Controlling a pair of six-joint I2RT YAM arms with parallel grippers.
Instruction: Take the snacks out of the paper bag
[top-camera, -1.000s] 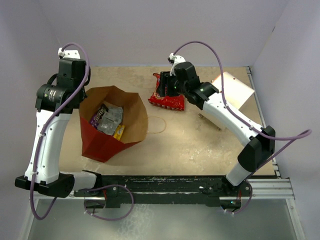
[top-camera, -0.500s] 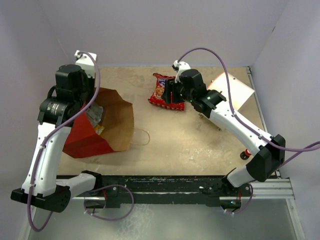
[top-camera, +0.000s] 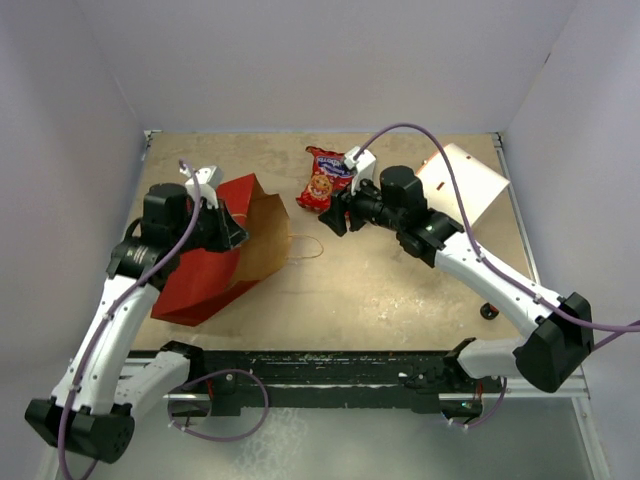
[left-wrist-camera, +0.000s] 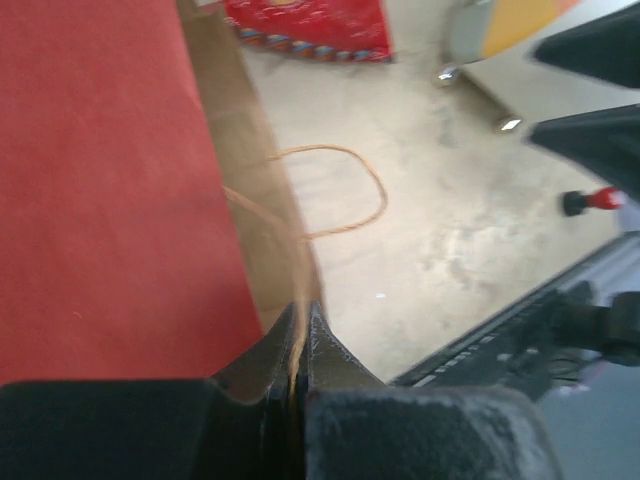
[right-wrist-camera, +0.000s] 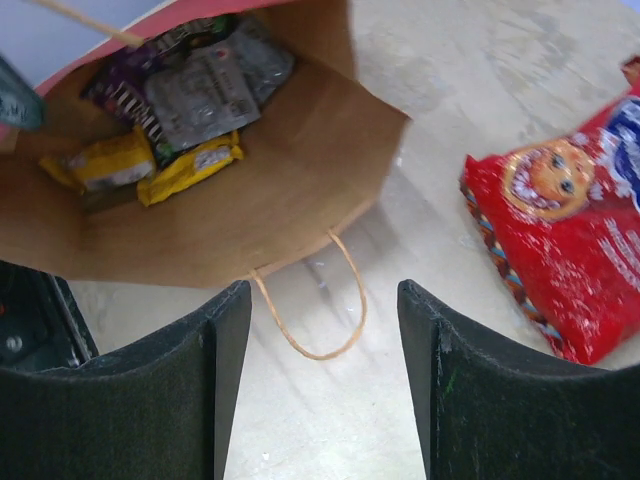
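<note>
The paper bag (top-camera: 200, 285) lies tipped on its side, red outside, its brown mouth (top-camera: 268, 235) facing right. My left gripper (top-camera: 230, 230) is shut on one of the bag's string handles, seen pinched between the jaws in the left wrist view (left-wrist-camera: 297, 325). My right gripper (top-camera: 332, 218) is open and empty, just right of the bag's mouth, above the loop handle (right-wrist-camera: 320, 315). The right wrist view looks into the bag: a purple candy packet (right-wrist-camera: 140, 85), a silver foil pack (right-wrist-camera: 205, 90) and yellow packets (right-wrist-camera: 190, 165) lie inside. The red cookie bag (top-camera: 322, 180) lies on the table behind my right gripper (right-wrist-camera: 325, 335).
A white box (top-camera: 465, 180) stands at the back right. A small red-capped black object (top-camera: 488, 311) lies near the right front edge, also in the left wrist view (left-wrist-camera: 590, 200). The cookie bag also shows at the right of the right wrist view (right-wrist-camera: 570, 250).
My left gripper has swung forward and down, tipping the bag onto its side. My right gripper has moved toward the bag's mouth.
</note>
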